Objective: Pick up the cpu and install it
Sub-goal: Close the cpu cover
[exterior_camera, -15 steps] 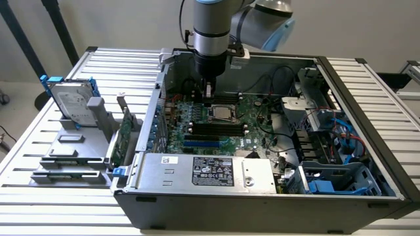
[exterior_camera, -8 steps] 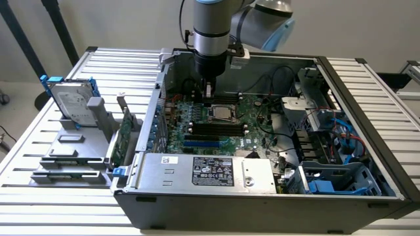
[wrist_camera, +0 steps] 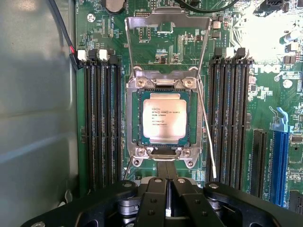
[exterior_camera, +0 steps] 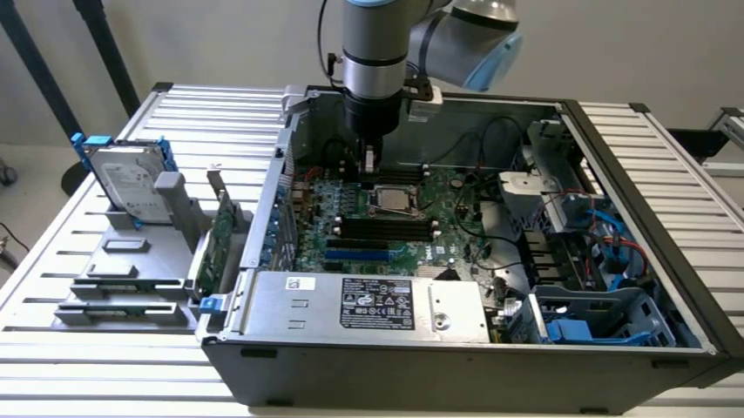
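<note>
The cpu (wrist_camera: 164,119) sits in its socket (wrist_camera: 133,124), retention frame (wrist_camera: 166,20) raised; above it the gripper (wrist_camera: 166,172) hovers, fingers (wrist_camera: 156,198) pinched together, empty.

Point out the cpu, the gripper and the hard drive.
cpu (wrist_camera: 164,118), wrist view, middle of its metal top.
gripper (wrist_camera: 166,171), wrist view, midway between its fingertips.
hard drive (exterior_camera: 125,185), exterior view, middle of its silver face.

cpu (wrist_camera: 164,119) in socket (wrist_camera: 133,124) on motherboard (wrist_camera: 272,101)
</note>
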Available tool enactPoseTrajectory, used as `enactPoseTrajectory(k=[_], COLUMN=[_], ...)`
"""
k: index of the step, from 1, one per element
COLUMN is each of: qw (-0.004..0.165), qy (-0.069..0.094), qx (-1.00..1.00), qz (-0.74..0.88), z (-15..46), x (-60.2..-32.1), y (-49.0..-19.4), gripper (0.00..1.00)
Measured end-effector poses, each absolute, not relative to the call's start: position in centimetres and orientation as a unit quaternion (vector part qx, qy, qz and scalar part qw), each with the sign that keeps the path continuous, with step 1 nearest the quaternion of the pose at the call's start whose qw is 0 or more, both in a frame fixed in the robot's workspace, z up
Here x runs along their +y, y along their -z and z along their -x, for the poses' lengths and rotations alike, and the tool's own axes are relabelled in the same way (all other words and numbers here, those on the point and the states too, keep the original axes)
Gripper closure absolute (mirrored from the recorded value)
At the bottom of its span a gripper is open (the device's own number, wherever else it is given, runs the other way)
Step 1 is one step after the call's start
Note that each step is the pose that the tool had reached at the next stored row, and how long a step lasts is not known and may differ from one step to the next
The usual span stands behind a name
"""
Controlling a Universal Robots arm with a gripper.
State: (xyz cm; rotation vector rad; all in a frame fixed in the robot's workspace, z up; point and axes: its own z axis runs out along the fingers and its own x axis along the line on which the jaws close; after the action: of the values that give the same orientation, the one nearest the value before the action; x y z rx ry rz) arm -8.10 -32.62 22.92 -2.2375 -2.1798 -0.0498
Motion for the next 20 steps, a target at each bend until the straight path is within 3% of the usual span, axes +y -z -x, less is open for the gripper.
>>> enactPoseTrajectory(k=[10, 20], qw=[0.011, 0.015], qy=[0.018, 0.019], qx=[-0.698, -0.698], qz=[0.716, 0.716], z=[5.0, 0.4], x=[-32.8, -32.9], y=[-23.1, -25.5], gripper=[0.89, 0.89])
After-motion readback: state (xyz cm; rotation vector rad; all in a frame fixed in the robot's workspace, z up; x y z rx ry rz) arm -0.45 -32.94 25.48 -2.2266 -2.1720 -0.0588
